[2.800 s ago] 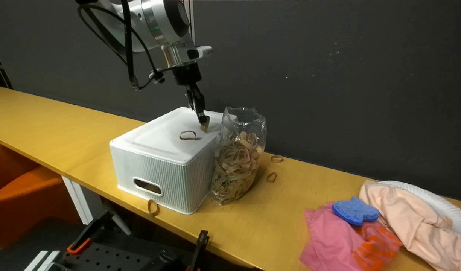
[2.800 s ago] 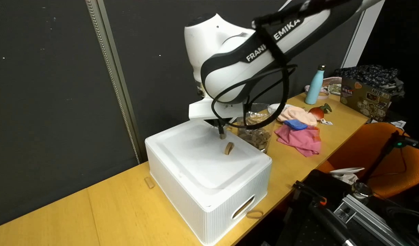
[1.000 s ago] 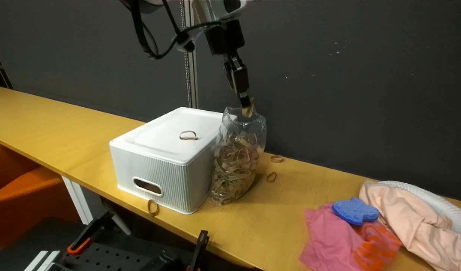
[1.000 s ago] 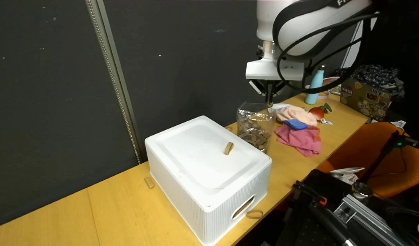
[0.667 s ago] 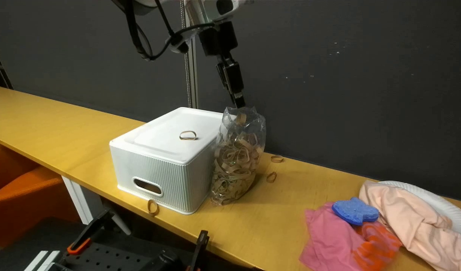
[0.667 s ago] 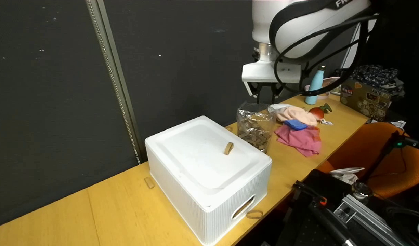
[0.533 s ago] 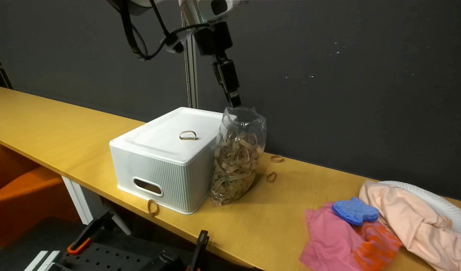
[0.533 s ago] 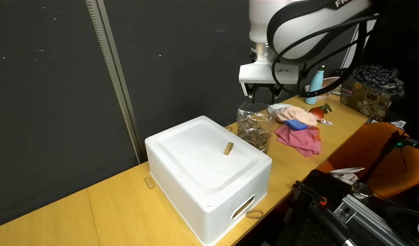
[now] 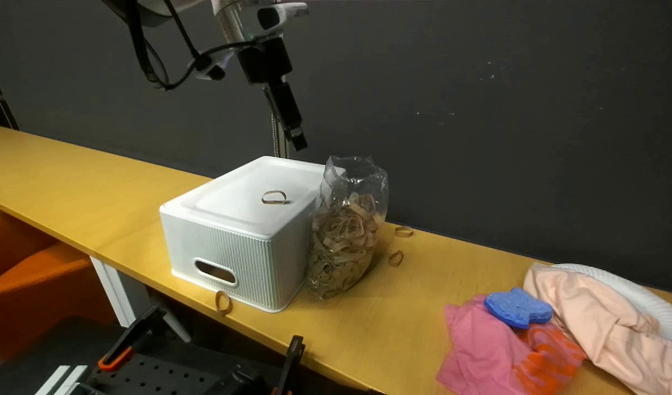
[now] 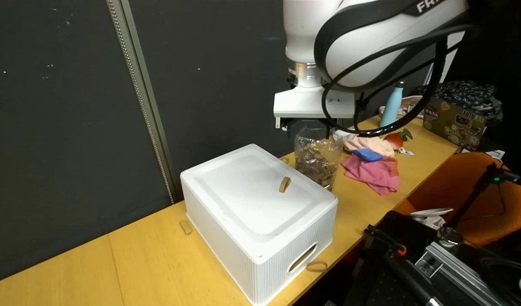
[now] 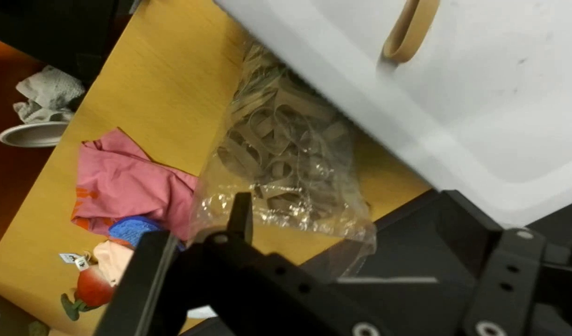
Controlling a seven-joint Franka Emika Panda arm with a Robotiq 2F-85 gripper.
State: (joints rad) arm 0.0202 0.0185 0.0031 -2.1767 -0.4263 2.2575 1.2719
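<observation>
My gripper (image 9: 298, 144) hangs in the air above the far side of the white ribbed box (image 9: 226, 225), near the clear plastic bag. In an exterior view its two fingers stand wide apart, and the wrist view shows the gripper (image 11: 349, 205) open with nothing held. Leaning upright against the box is the clear bag (image 9: 344, 241), open at the top and full of tan rubber bands. A single tan band (image 10: 284, 185) rests on the box's flat top; the wrist view shows that band (image 11: 419, 32) on its edge. Another band (image 10: 185, 227) lies on the table behind the box.
More loose bands (image 9: 404, 235) lie beside the bag and at the table's front edge. Farther along are a pink cloth (image 9: 473, 340), a blue sponge (image 9: 517, 307), a peach cloth (image 9: 599, 312) and a blue bottle (image 10: 392, 106). A dark wall panel (image 9: 478, 137) runs behind the table.
A band picked off the box top was carried over the bag and dropped inside as the gripper opened. Since then the gripper has moved back from the bag toward the box.
</observation>
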